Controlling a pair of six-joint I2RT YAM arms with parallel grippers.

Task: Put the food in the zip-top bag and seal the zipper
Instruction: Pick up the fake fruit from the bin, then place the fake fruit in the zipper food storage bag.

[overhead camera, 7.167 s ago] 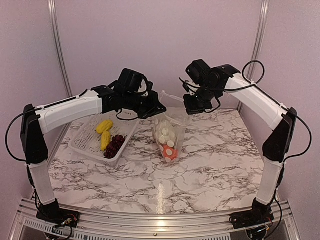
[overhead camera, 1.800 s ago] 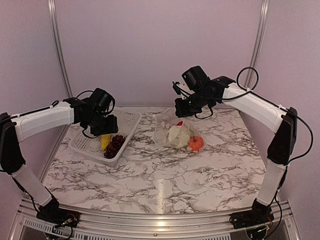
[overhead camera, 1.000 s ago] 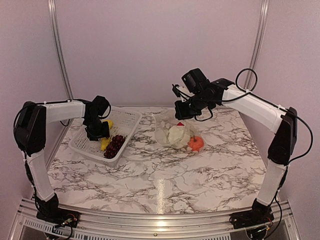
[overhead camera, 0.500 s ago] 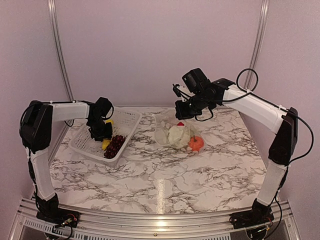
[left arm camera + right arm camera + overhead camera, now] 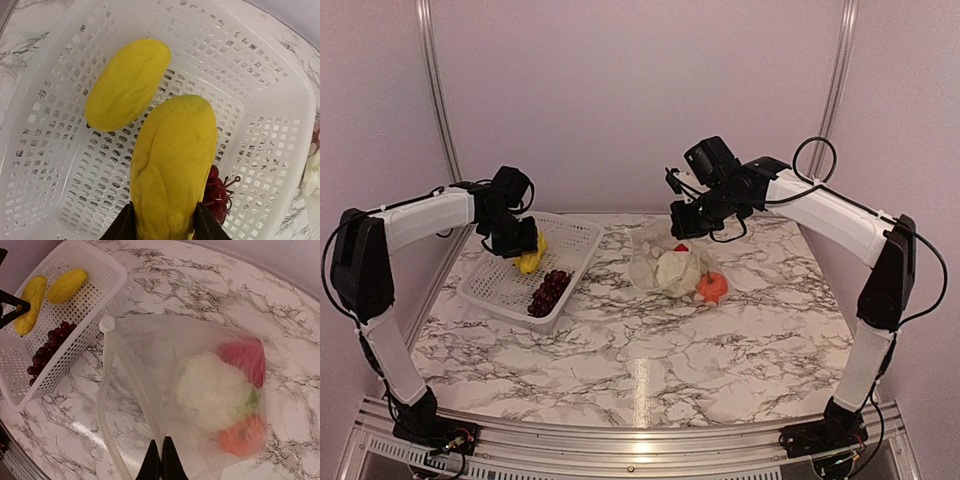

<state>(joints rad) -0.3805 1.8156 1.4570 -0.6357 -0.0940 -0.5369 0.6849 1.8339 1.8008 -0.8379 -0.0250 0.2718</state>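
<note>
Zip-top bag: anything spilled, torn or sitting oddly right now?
Nothing stands out. The right tool pinches the zip-top bag by its edge; cauliflower, red pepper and orange fruit sit inside. Nothing is spilled: the other food is in the white basket, bar one yellow piece in the left tool.

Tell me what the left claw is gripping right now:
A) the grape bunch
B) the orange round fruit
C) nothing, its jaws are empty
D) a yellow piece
D: in the left wrist view the left claw has its two fingers clamped on the sides of a yellow piece over the basket, while the second yellow piece and the grape bunch lie in the basket.
</note>
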